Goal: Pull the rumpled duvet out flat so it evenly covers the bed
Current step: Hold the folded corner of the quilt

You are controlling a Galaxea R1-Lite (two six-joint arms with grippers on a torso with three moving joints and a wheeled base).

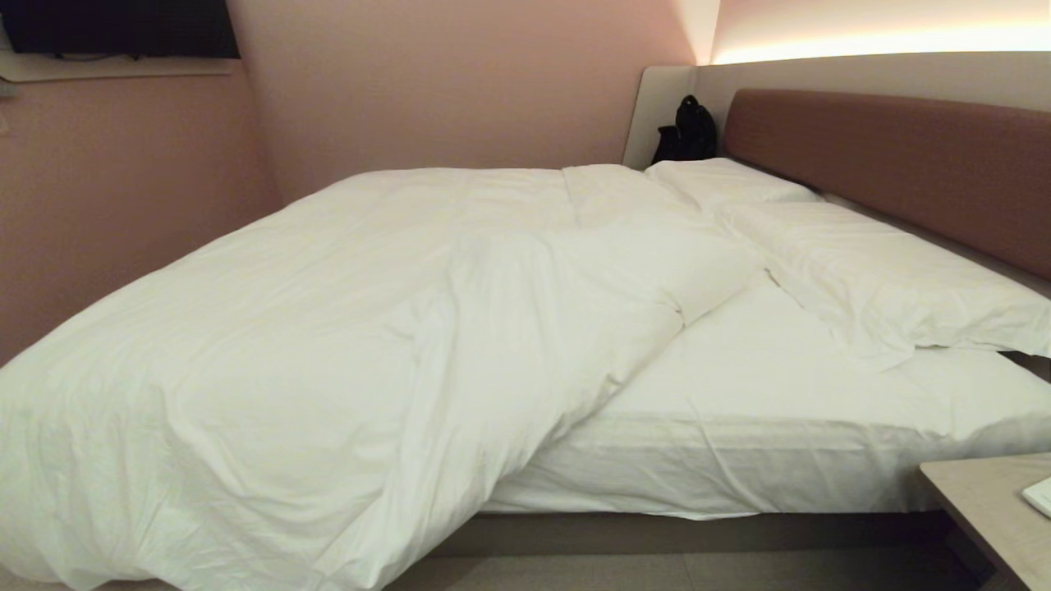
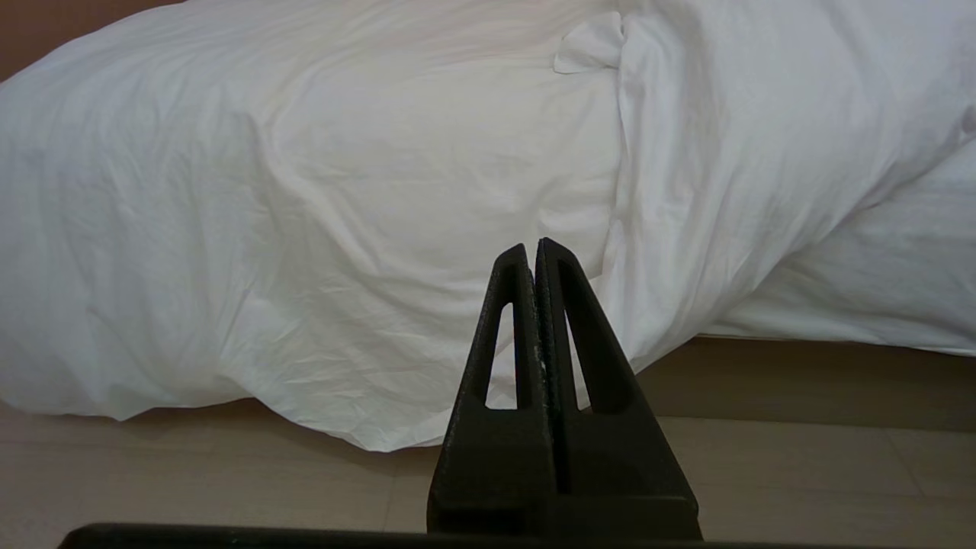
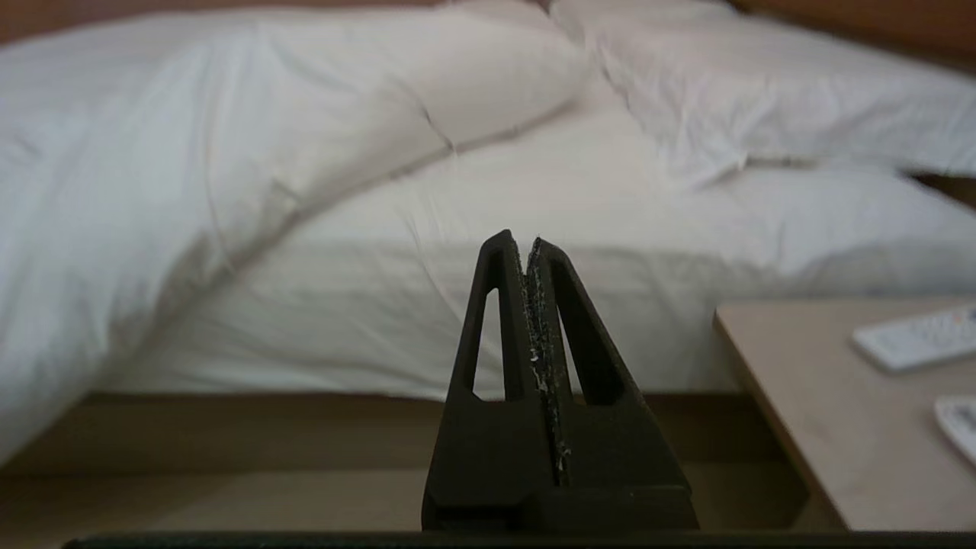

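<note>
The puffy white duvet (image 1: 312, 345) lies rumpled across the left and middle of the bed (image 1: 698, 533), its near corner folded back and its near edge hanging over the side to the floor. A wedge of bare white mattress sheet (image 1: 764, 402) shows on the right. In the left wrist view the left gripper (image 2: 531, 248) is shut and empty, held off in front of the hanging duvet (image 2: 343, 213). In the right wrist view the right gripper (image 3: 524, 242) is shut and empty, facing the bare mattress side (image 3: 534, 305). Neither arm shows in the head view.
Two white pillows (image 1: 870, 271) lie along the reddish-brown headboard (image 1: 903, 156). A black bag (image 1: 688, 131) sits in the far corner. A beige bedside table (image 1: 985, 509) holding a white remote (image 3: 915, 335) stands at the near right. Pale floor (image 2: 191, 473) runs along the bed.
</note>
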